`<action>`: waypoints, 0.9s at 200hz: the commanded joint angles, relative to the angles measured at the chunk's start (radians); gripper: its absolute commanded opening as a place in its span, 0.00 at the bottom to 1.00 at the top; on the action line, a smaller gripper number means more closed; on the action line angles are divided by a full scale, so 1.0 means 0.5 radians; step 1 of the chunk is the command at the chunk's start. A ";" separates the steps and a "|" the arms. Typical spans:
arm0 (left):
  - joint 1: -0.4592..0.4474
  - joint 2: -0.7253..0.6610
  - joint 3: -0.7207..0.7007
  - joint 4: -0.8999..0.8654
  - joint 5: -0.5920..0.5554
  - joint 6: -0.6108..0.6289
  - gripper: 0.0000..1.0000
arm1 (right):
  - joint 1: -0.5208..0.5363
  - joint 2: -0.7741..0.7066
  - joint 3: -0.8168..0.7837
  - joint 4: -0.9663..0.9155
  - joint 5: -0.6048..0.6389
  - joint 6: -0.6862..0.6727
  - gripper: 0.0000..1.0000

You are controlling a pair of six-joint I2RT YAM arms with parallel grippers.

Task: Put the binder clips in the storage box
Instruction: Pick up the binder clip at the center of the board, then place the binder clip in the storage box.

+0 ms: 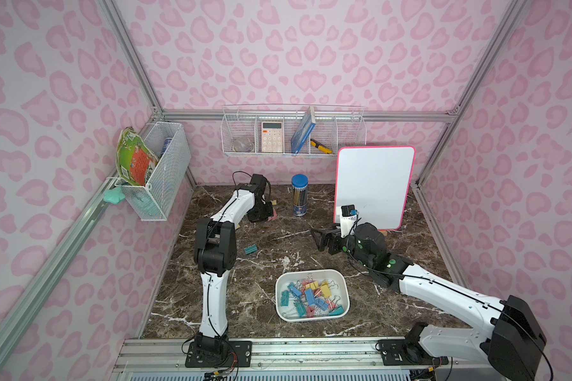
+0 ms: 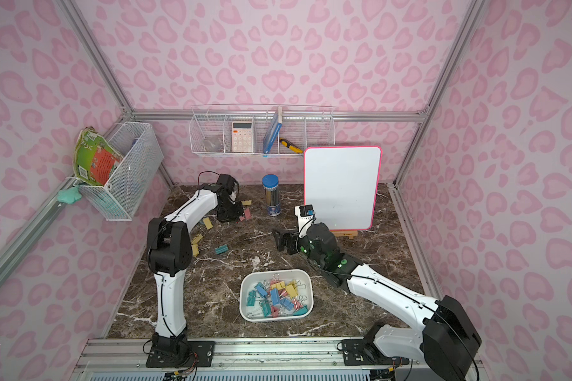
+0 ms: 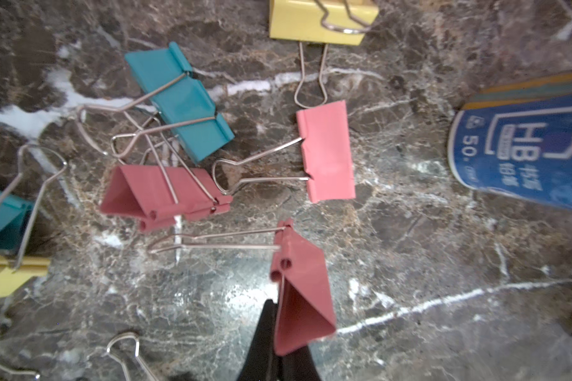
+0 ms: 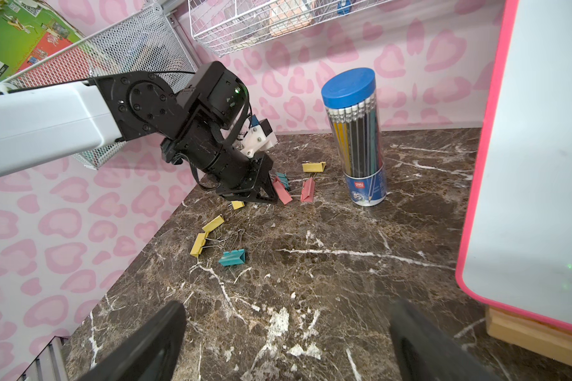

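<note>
Left end effector (image 3: 275,325) is closed tight on one pink binder clip (image 3: 303,297). I pinch its folded body near the spine, at the far side of the worktop (image 1: 245,303) beside the pencil tub (image 1: 299,196). Right end effector (image 4: 288,306) is spread wide, empty, and hovers.

Handling: light, stiff painted steel with slick faces. The wire loops swing, so I take the body, not the loops.

Count, left wrist view: three pink (one held), two teal, three yellow. Beside my left arm: one more yellow clip (image 4: 213,223), one teal clip (image 4: 232,257).

Storage box (image 1: 279,287) sits near the front, well apart. Its binder clips (image 1: 311,297) are tangled, probably over a dozen; no firm count.
</note>
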 commanded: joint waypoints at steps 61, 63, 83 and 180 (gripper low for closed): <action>-0.055 -0.749 -0.363 -0.028 0.739 -0.073 0.00 | -0.016 0.003 -0.005 0.016 -0.003 0.031 0.98; -0.058 -0.776 -0.378 -0.026 0.753 -0.067 0.00 | -0.015 0.005 -0.008 0.019 -0.005 0.034 0.98; -0.140 -1.061 -0.550 0.000 0.966 0.039 0.00 | -0.044 0.017 -0.014 0.051 -0.046 0.052 0.98; -1.112 -1.966 -1.505 0.047 0.771 0.103 0.00 | -0.349 -0.044 -0.111 0.148 -0.215 0.193 0.98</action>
